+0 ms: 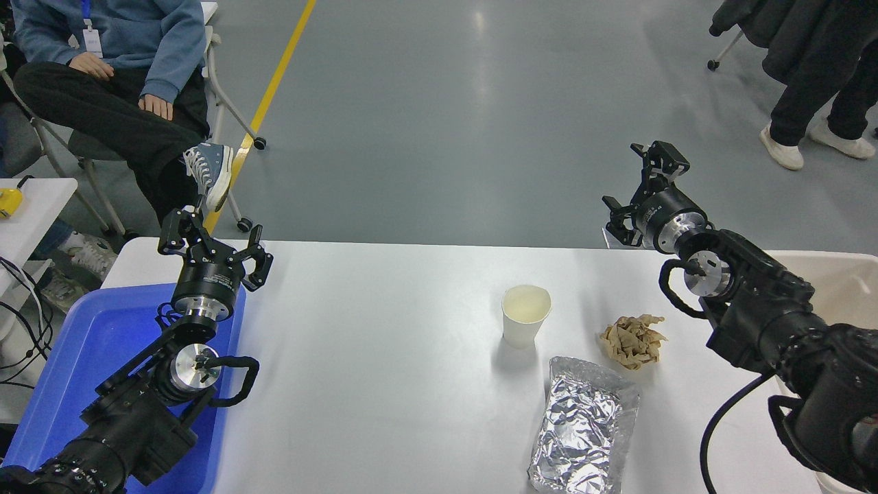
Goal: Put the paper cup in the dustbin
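Blue tray [89,343]: you see it at the desk's left edge, smooth plastic, under the left arm.
Left gripper [214,241]: parked above the tray near the far left corner, fingers spread wide, holding nothing.
Table [370,357]: white, flat, matte.
Paper cup [525,315]: you find it upright right of the desk's middle, well back from the near edge; plain white, tapered, rolled rim, cream inside; nothing touches it.
Foil bag [583,425]: crinkled silver, lying flat at the near edge, just in front of the cup.
Paper wad [632,339]: crumpled brown, just right of the cup, apart from it.
Right gripper [634,185]: over the far edge towards the right corner, fingers wide apart, empty, well apart from the cup.
Dustbin [844,274]: cream plastic with a thick rim, at the right edge, mostly hidden by the right arm.
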You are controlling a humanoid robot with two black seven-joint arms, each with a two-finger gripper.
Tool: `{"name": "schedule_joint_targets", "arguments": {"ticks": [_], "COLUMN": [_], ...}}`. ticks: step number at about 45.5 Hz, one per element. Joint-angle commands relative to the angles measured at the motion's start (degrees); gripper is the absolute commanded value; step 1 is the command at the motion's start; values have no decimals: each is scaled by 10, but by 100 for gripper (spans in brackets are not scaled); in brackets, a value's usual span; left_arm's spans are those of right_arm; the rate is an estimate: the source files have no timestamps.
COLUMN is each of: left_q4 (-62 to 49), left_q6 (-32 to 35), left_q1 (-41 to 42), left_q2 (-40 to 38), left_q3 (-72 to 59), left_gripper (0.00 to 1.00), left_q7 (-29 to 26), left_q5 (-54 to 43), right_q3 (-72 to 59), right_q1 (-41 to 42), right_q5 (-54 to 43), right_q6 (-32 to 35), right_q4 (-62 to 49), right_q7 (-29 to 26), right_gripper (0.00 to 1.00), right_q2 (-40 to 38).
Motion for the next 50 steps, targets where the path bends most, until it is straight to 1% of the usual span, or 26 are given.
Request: {"name": "schedule_joint_targets", "arguments": {"ticks": [1,15,29,36,41,46,50], "left_q4": [0,-1,0,0,-1,0,0], "left_q6": [1,0,0,0,0,0,1], "left_q1": [0,0,0,0,0,0,0], "left_q2": [0,0,1,1,1,1,1], "left_q3": [0,0,0,0,0,0,0], "left_gripper": [100,100,100,100,100,100,100], "left_q7": [1,1,1,1,1,1,0], "left_q5": [2,1,1,1,1,0,1], "right_q3": [6,8,6,-3,-20,-41,-53], "right_q1": [-3,1,4,3,-2,-8,-8], "right_q5": [-1,-1,-1,-4,-9,-27,-68], "right_q6": [-1,-2,3,39,80,92,92], "right_q4": [0,0,1,5,15,114,185], "right_q7": [0,0,0,0,0,1,1], "right_gripper": [100,100,100,100,100,100,100], "right_q2": [1,27,27,20,-6,-71,-111]}}
